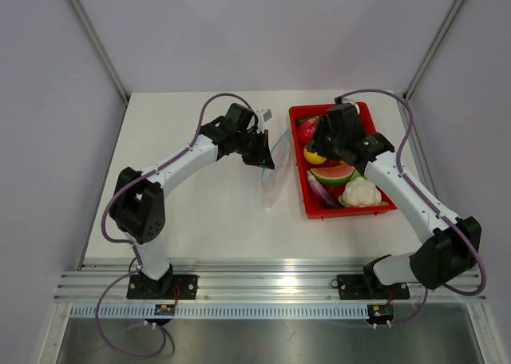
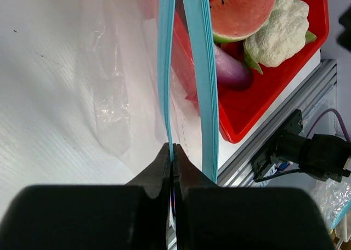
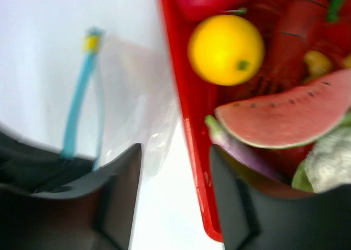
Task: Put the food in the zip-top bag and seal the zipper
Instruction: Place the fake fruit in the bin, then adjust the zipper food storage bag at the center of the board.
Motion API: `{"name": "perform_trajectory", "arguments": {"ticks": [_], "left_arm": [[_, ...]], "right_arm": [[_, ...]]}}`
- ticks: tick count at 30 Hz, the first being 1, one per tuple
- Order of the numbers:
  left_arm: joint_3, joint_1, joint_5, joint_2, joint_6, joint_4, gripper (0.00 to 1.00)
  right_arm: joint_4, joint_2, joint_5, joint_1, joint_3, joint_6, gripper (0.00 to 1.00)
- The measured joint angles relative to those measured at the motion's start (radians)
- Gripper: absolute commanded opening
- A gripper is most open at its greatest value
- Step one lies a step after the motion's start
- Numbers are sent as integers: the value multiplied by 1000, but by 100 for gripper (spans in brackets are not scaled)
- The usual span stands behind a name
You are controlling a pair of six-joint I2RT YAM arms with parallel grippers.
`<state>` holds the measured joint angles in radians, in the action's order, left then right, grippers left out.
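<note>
The clear zip-top bag (image 1: 273,180) lies left of the red tray (image 1: 382,206), its mouth held up. My left gripper (image 2: 174,151) is shut on one light-blue zipper strip (image 2: 164,69); the other strip (image 2: 198,69) hangs free beside it. My right gripper (image 3: 175,162) is open and empty above the tray's left rim (image 3: 184,124). In the tray lie the yellow fruit (image 3: 226,49), the watermelon wedge (image 3: 285,118) and the purple eggplant (image 3: 241,151). The top view also shows the fruit (image 1: 313,154) and the wedge (image 1: 332,173).
The tray also holds a white cauliflower (image 1: 360,193), a red lobster toy (image 3: 296,36) and a red piece at its far end (image 1: 307,128). The table's right edge and metal rail (image 2: 274,124) are close to the tray.
</note>
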<state>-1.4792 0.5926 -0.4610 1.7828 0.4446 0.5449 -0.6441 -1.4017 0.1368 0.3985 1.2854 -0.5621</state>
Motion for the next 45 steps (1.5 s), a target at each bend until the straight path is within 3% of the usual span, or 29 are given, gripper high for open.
{"name": "perform_trajectory", "arguments": {"ticks": [1,5,17,26,34,36,42,45], "left_arm": [[0,0,2,0,2,0,0],[0,0,6,0,11,0,0],[0,12,22,-16,24,-1,0],[1,19,47,-29,21,2,0],[1,22,137,-66,-20,65,0],[1,23,165,-80,-30,75,0],[1,34,230,-97,-45,95,0],[1,49,261,-97,-50,103,0]], "right_arm": [[10,12,-9,26,6,-5,34],[47,17,-61,109,37,-30,19],[101,-130,-184,174,106,-55,15],[48,-277,-167,184,190,-55,12],[-71,-351,-60,184,227,-53,22],[-89,-352,-39,184,229,-54,32],[-109,-374,1,184,231,-48,48],[-108,-394,3,184,231,-47,49]]}}
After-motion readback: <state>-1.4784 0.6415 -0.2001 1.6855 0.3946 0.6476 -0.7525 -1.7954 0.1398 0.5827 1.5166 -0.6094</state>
